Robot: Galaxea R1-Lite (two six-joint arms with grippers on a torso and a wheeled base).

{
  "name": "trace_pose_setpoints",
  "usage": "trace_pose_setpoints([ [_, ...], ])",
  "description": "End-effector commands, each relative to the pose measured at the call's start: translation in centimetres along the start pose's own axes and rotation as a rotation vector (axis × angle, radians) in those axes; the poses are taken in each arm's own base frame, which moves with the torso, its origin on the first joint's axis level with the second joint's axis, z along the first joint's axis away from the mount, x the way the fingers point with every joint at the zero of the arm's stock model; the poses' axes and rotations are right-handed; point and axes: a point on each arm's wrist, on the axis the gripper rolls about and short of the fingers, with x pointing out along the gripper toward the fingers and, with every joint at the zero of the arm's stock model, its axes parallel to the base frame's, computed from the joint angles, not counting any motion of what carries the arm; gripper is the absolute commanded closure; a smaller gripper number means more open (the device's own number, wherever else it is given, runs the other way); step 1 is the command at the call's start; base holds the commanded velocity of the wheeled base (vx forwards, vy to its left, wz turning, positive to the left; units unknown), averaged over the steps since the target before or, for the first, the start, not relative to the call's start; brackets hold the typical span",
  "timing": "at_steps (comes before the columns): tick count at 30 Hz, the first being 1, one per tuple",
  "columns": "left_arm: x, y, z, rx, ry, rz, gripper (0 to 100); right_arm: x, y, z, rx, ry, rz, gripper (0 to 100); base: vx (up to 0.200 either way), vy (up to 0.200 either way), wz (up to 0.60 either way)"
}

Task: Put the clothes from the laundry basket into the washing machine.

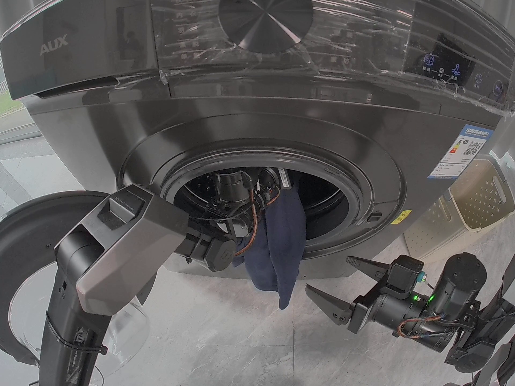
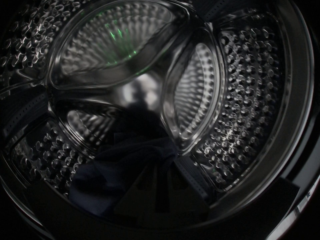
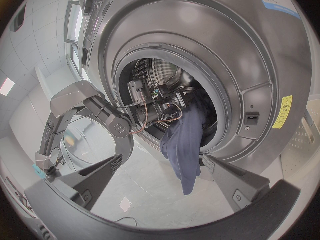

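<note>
Right gripper [image 1: 328, 273]: jaws wide apart, empty; navy garment [image 1: 279, 242] hangs from washing machine [image 1: 268, 119] opening, just beyond jaws; yellow sticker [image 1: 401, 216] nearby.

A laundry area: front-loading washing machine [image 1: 268, 119], laundry basket [image 1: 477, 199], pale tiled floor [image 1: 225, 328].

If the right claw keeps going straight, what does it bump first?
Probably the dark blue garment hanging from the washing machine opening; the open right gripper points at it, though depth is unclear.
</note>
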Motion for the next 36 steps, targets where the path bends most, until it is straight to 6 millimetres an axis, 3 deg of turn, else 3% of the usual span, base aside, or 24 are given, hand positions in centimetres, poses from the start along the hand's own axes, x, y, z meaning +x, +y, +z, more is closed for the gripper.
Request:
trace_pose_setpoints([
  [1, 0.9, 1.0, -0.2, 0.0, -0.029, 0.052, 100, 0.0, 0.0, 0.0, 0.0, -0.001, -0.001, 0, 0.0, 0.0, 0.0],
  [8, 0.0, 1.1, 0.3, 0.008, -0.002, 0.072, 100, 0.0, -0.1, 0.0, 0.0, 0.0, -0.003, 0, 0.0, 0.0, 0.0],
  [9, -0.4, 0.8, 0.5, 0.009, 0.011, 0.067, 0, 0.0, -0.1, 0.0, 0.0, 0.002, -0.004, 0, 0.0, 0.0, 0.0],
  [17, -5.3, -0.5, -0.6, 0.051, 0.259, 0.039, 0, 0.0, 0.0, -0.1, 0.001, 0.003, 0.003, 0, 0.0, 0.0, 0.0],
  [23, -8.1, -0.9, -3.5, 0.075, 0.427, -0.016, 0, 0.0, 0.0, -0.1, -0.001, 0.003, 0.002, 0, 0.0, 0.0, 0.0],
  [32, -7.1, 0.6, -6.7, 0.09, 0.468, 0.015, 0, 0.0, 0.1, 0.0, 0.0, 0.0, 0.002, 0, 0.0, 0.0, 0.0],
  [33, -6.9, 1.0, -6.8, 0.093, 0.468, 0.024, 100, 0.0, 0.0, 0.0, 0.0, 0.0, 0.002, 0, 0.0, 0.0, 0.0],
  [36, -6.7, 1.4, -7.2, 0.108, 0.474, 0.029, 100, 0.0, 0.1, 0.0, 0.0, 0.0, 0.004, 0, 0.0, 0.0, 0.0],
])
